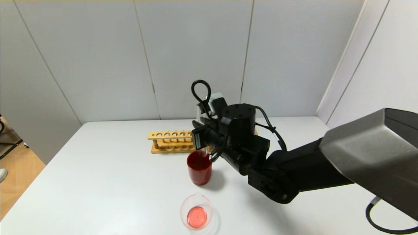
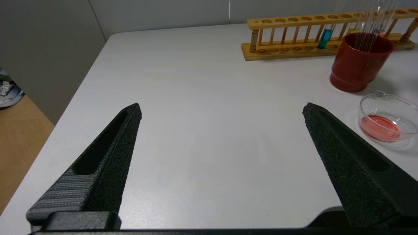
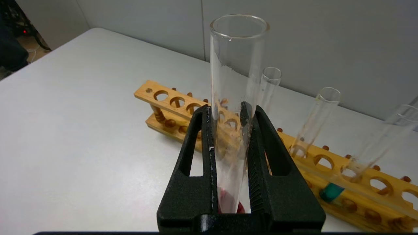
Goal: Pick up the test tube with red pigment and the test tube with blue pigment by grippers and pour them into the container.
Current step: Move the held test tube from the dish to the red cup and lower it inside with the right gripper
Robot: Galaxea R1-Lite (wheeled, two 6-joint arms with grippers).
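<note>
— Looking down on one white table (image 1: 114, 169), backed by grey wall panels (image 1: 196, 49). Counting what on it?

— Counting one wooden rack (image 1: 169, 135) standing toward the far side, one dark-red cup (image 1: 199, 174) sitting just in front of it, and one clear glass container (image 1: 183, 209) resting nearer the front edge, apart from the cup and holding a shallow pool of pinkish-red liquid.

— And seeing how many tubes?

— Seeing four from the right wrist. Gripping one of them: the right gripper (image 3: 228, 109), fingers clamping both sides of a clear test tube (image 3: 238, 65), keeping it upright with the open mouth on top. Hanging over the red cup in the head view, lower end dipping toward the cup's mouth; not managing to tell the colour of its bottom.

— Leaving three in the rack, then?

— Yes, three leaning in the rack's holes. Showing among them the test tube with blue pigment (image 3: 331, 192), its teal bottom resting on the rack's lower board, untouched by either gripper.

— Doing anything on the left?

— Hovering high over bare table, well away from the rack, cup and container: the left gripper (image 2: 222, 109), fingers spread wide apart, holding nothing.
</note>
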